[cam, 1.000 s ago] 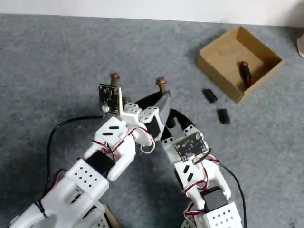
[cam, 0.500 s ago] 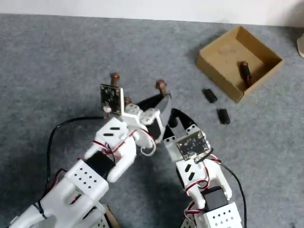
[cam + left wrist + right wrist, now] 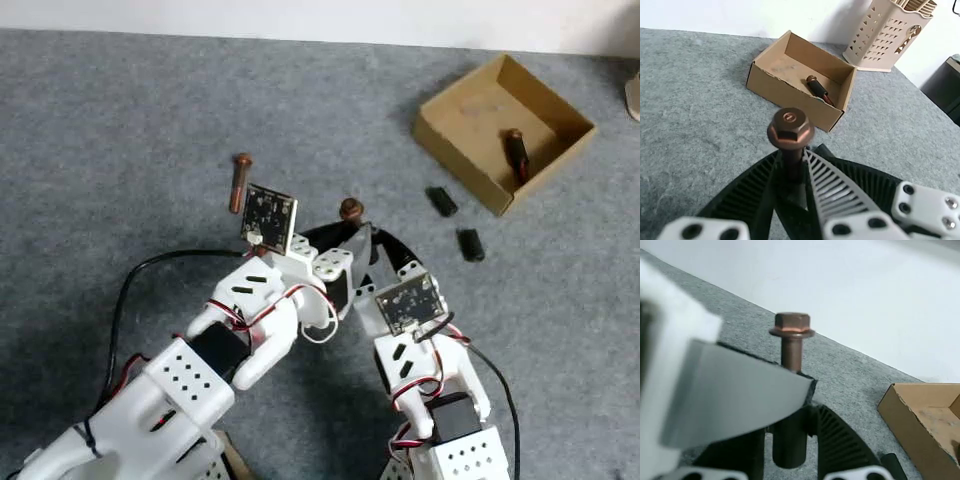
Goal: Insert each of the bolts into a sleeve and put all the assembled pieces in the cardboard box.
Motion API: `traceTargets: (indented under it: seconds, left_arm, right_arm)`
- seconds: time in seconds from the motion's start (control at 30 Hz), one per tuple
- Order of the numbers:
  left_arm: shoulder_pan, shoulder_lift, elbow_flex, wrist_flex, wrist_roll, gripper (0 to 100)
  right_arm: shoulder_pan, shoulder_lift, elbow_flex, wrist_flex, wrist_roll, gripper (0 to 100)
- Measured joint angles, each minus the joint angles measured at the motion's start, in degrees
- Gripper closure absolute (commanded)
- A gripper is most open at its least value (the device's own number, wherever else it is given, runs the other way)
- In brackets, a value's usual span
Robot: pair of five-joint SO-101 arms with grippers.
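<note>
— Grey felt table (image 3: 120, 120), seen from above: where are its edges?
— Its far edge meets a white wall (image 3: 300, 15) along the top. The cardboard box (image 3: 478, 108) sits near that edge, at the far right. Felt stretches wide to the left of the arms and beyond them.
— Count the parts.
— Three bolts outside the box: a loose bolt (image 3: 240, 182) lying just beside the left arm's camera board (image 3: 270, 218), another mostly hidden under it, and a held bolt (image 3: 350, 209), head up, in the left gripper (image 3: 345, 228). Two sleeves lie between the box and the right arm, apart from each other: the nearer sleeve (image 3: 469, 244) and the farther sleeve (image 3: 441, 201). One assembled piece (image 3: 516, 153) lies in the box near a wall.
— And the right gripper (image 3: 370, 245)?
— Just beside the left one, at the held bolt.
— Left wrist view?
— The left gripper (image 3: 791, 159) is clamped on the shaft of the held bolt (image 3: 790, 129), which stands upright with its hex head above the fingers. Beyond is the box (image 3: 790, 95) with the assembled piece (image 3: 820, 89) inside, open felt in front of it and a beige perforated holder (image 3: 885, 35) behind it.
— Right wrist view?
— The right gripper (image 3: 790, 437) is closed around a dark sleeve (image 3: 788, 447) that stands upright. The held bolt (image 3: 792, 332) rises in line above it. A finger of the left gripper hides where they meet, so I cannot tell whether the shaft is in. A corner of the box (image 3: 912, 415) shows beyond.
</note>
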Motion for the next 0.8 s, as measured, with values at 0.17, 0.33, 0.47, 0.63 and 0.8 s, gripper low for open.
traceTargets:
  seconds: [0.17, 0.33, 0.47, 0.63, 0.8]
  left_arm:
    - [-0.09, 0.09, 0.09, 1.14, -0.09, 52]
    - [-0.26, 0.18, 0.18, 5.45, 2.55, 47]
    - [-1.32, 0.53, 0.26, 5.89, 4.84, 49]
    - [-4.31, 0.53, -0.44, 5.98, 7.74, 54]
    - [-6.42, 0.70, -0.97, 5.98, 8.26, 58]
  right_arm:
    - [1.93, 0.00, 0.00, 0.00, 0.00, 99.5]
    - [2.37, -0.09, 0.00, -0.44, -0.09, 99.5]
    - [2.55, -0.18, 0.00, -0.62, -0.09, 99.5]
    - [2.90, -0.09, 0.00, -0.97, -0.09, 99.5]
    - [5.80, -0.09, 0.00, -0.97, -0.09, 99.5]
